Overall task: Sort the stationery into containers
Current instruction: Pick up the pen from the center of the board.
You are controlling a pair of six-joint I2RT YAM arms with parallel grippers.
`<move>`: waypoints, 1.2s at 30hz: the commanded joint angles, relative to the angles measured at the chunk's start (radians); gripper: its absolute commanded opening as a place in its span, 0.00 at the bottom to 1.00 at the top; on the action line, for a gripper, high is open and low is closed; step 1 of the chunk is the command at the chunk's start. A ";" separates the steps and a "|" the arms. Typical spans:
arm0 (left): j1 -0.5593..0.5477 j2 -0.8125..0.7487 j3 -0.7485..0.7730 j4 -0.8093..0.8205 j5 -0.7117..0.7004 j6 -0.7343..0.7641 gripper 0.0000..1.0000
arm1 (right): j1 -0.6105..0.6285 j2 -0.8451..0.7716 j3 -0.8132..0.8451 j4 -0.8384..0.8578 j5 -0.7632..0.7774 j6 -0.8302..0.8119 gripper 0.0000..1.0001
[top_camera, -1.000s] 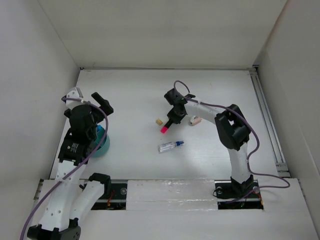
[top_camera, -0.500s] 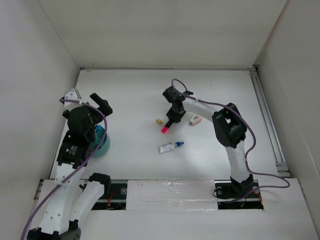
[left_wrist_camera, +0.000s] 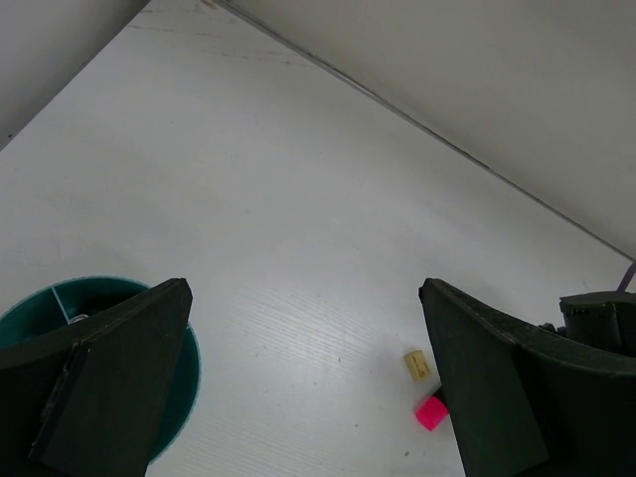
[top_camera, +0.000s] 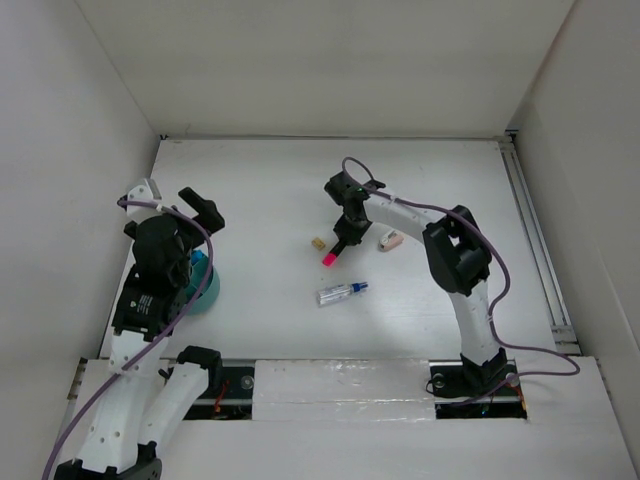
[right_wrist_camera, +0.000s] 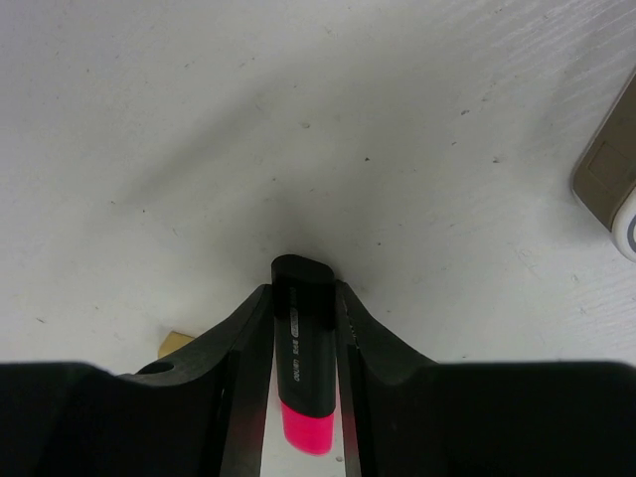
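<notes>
Top external view, starting from the arms' bases: the teal cup (top_camera: 207, 285) sits at the near left of the bench (top_camera: 260, 180), partly under the left arm, and I cannot tell what it holds. Over it hangs the left hand (left_wrist_camera: 303, 288), fingers spread wide and gripping nothing. Out in the middle the blue-capped bottle (top_camera: 341, 292) lies loose, not yet sorted. Just beyond it the right hand (right_wrist_camera: 303, 298) is pinching the black barrel of the pink-ended marker (right_wrist_camera: 301, 358). A small tan piece (top_camera: 319, 242) lies just beside that marker, and the eraser (top_camera: 390, 240) lies off to the right, both uncollected. I judge the sorting well short of finished. A thin line of print runs along the marker's barrel, too small to read. Other writing shows on the left arm.
</notes>
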 commanded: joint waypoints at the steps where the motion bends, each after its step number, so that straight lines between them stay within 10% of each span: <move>1: -0.005 -0.012 0.005 0.017 0.011 0.012 1.00 | -0.005 0.082 -0.117 -0.060 0.018 -0.003 0.11; 16: -0.005 0.010 -0.015 0.068 0.162 0.043 1.00 | 0.004 -0.112 -0.079 0.003 0.085 -0.042 0.00; 36: -0.005 0.174 -0.047 0.279 0.948 0.095 1.00 | 0.083 -0.540 -0.249 0.414 -0.091 -0.487 0.00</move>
